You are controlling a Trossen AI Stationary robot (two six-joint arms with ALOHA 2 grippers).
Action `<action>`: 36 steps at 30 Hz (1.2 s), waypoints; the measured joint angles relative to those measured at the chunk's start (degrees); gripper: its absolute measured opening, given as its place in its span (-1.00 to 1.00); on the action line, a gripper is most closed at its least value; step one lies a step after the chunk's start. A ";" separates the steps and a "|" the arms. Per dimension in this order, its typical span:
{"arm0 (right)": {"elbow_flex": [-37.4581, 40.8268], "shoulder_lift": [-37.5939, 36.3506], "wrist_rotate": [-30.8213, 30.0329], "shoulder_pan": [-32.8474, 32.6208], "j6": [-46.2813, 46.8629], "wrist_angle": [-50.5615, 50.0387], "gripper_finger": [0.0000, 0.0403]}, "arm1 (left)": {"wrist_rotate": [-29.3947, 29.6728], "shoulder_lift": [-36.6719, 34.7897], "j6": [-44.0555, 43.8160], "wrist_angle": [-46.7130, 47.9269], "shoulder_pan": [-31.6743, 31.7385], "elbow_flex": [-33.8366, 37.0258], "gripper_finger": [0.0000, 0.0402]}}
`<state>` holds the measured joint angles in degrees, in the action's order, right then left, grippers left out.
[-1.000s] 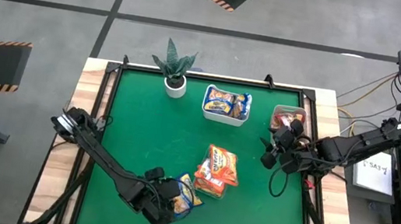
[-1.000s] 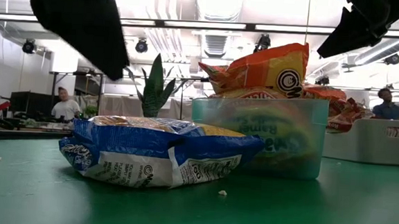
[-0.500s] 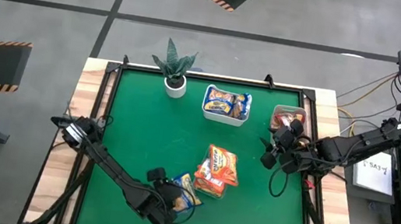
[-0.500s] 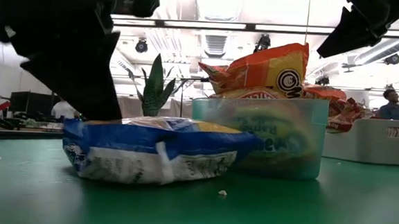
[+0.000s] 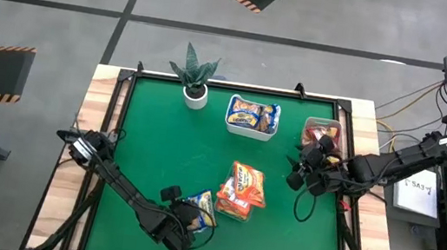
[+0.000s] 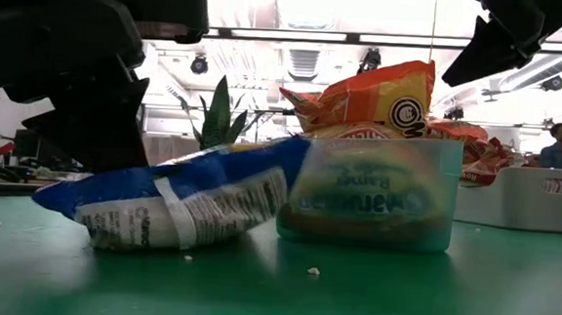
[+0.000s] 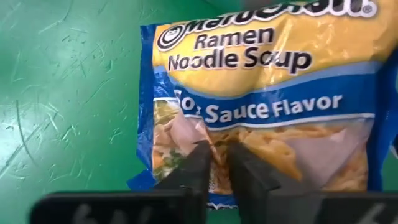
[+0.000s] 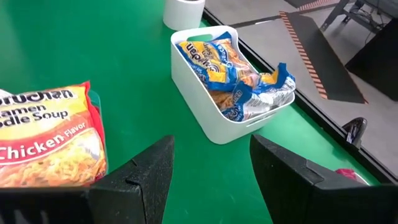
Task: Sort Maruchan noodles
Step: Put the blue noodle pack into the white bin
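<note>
From above, the left gripper sits near the front edge of the green table, its fingers pinching the yellow-and-blue packet, which lies just beside the clear tray heaped with orange packets. The white tub at the back holds more yellow-and-blue packets, next to a potted plant, and the right gripper hangs near the table's right side, close to the bin of dark red packets. At table level, the yellow-and-blue packet is tilted, its far end raised against the clear tray (a person shows in the room behind). The left wrist view shows the two fingers pressed nearly together on the packet's lower edge. In the right wrist view, the right gripper's fingers stand spread and empty above the table, with the white tub and an orange packet ahead.
</note>
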<state>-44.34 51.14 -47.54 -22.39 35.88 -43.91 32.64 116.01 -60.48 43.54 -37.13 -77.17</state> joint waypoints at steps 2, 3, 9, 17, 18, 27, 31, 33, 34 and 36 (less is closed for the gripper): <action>0.00 0.96 0.39 0.02 -0.04 0.73 0.00 | 0.00 -0.02 0.00 0.63 -0.27 0.02 -0.93; 0.00 1.40 1.11 0.02 -0.55 1.75 0.00 | -0.04 -0.06 -0.01 1.10 -0.38 0.02 -0.96; 0.00 4.99 10.18 0.02 -11.37 17.45 0.00 | 2.84 -1.67 0.01 3.38 -2.33 0.13 -0.99; -0.07 14.15 23.18 0.27 -26.42 45.43 0.00 | 13.42 -4.44 0.28 4.54 -4.79 0.00 -1.00; -0.30 15.36 25.04 0.32 -27.32 47.74 0.00 | 13.94 -4.52 0.52 4.58 -4.87 -0.02 -1.00; -6.79 24.40 29.98 1.93 -30.57 53.25 0.00 | 14.18 -4.52 1.50 4.51 -5.12 -0.02 -1.00; -11.69 26.85 29.98 2.03 -33.04 48.33 0.00 | 8.70 -4.52 1.49 4.46 -5.61 -0.04 -1.00; -14.58 27.88 29.98 2.06 -33.65 44.33 0.00 | 5.70 -4.52 1.48 3.85 -6.11 -0.04 -1.00; -15.98 28.43 29.97 2.08 -33.86 42.07 0.00 | 4.45 -4.52 1.49 3.15 -6.44 -0.04 -1.00; -18.92 29.82 29.98 2.16 -34.01 39.17 0.00 | 1.91 -4.52 1.86 1.23 -7.26 -0.04 -1.00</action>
<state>-63.25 80.96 -17.56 -20.23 1.87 -4.74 34.56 111.48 -58.62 44.77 -44.39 -77.21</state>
